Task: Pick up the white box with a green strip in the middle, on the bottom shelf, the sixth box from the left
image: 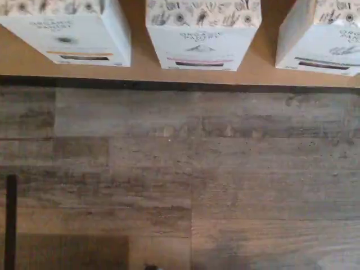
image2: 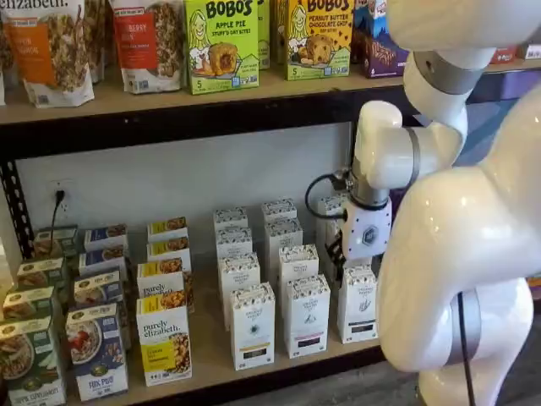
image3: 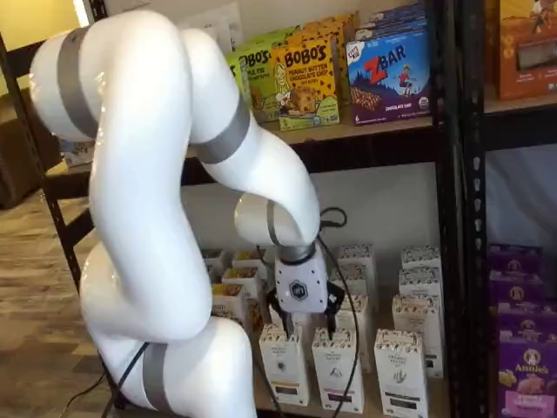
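Claw [image3: 302,324] hung in front of the bottom shelf [image2: 211,359], fingers spread wide with a clear gap, nothing in them.

Your target, the white box [image2: 357,304], stood upright at the front edge of that shelf, last of the three white cartons in the front row, just beside the pink-band carton [image2: 306,317]. In the wrist view it was the carton [image: 322,42] with the dark, faintly greenish band.

Handling, my read: light cardboard, stiff at the edges, soft on the broad faces, smooth print so a bit slippery. Tall and narrow, so it would tip easily. You should have pinched it across the narrow width, upper half, squarely, with moderate squeeze.

Hard to make out:
- The wrist view cut off part of the target.
- The green strip was barely readable in both shelf views.
- The arm hid the rows behind the target.
- One shelf view showed the claw side-on only.
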